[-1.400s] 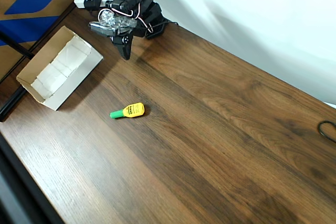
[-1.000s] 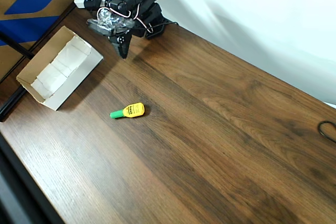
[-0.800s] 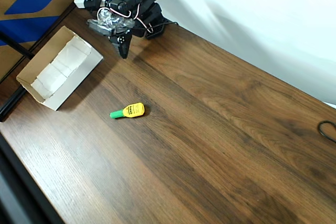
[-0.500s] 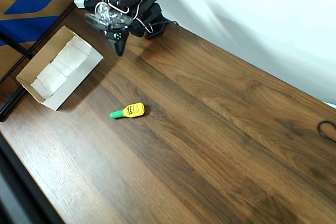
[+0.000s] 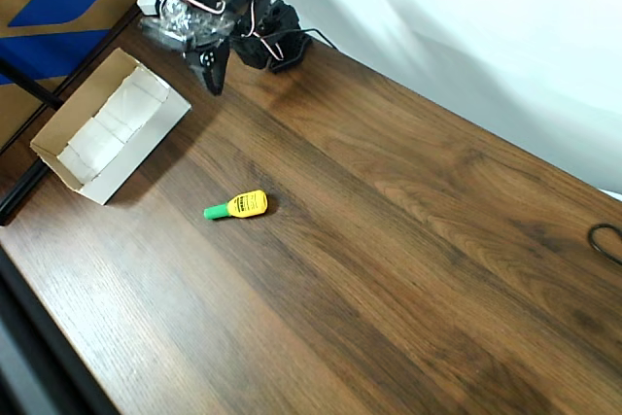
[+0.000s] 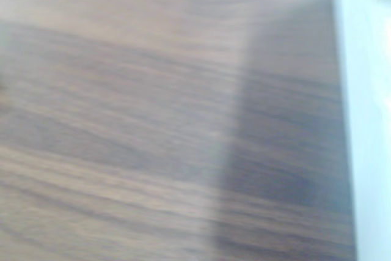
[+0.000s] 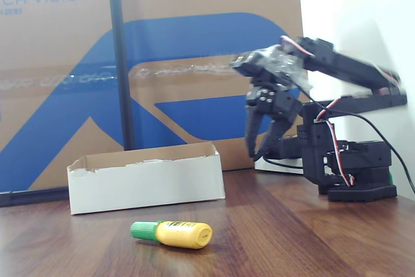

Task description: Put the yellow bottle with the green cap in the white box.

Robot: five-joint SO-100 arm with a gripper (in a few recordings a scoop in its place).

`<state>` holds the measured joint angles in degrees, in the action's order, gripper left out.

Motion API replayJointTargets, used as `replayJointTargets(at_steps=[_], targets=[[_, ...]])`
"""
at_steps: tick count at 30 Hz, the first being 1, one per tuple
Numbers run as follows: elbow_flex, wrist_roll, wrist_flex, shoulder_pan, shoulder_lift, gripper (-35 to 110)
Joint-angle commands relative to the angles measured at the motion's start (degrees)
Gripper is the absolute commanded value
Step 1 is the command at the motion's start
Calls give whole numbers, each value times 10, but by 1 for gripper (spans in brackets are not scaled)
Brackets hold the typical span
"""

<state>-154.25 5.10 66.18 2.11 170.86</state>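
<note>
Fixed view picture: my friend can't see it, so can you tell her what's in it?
A tiny yellow bottle with a green cap lies on its side on a wooden table, in front of a shallow white box. To the right, a black robot arm holds its gripper above the table, pointing down, holding nothing.

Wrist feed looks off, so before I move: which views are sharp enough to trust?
Wrist view: smeared, soft wood grain and shadow. Overhead view: sharp on bottle and box. Fixed view: crisp bottle, gripper slightly blurred.
</note>
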Motion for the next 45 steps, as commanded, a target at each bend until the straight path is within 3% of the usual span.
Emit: replayJointTargets(at_steps=[1, 28, 45], targets=[[47, 1, -28, 5, -62, 0], [426, 17, -178, 109, -658, 2], [568, 34, -181, 207, -831, 11]])
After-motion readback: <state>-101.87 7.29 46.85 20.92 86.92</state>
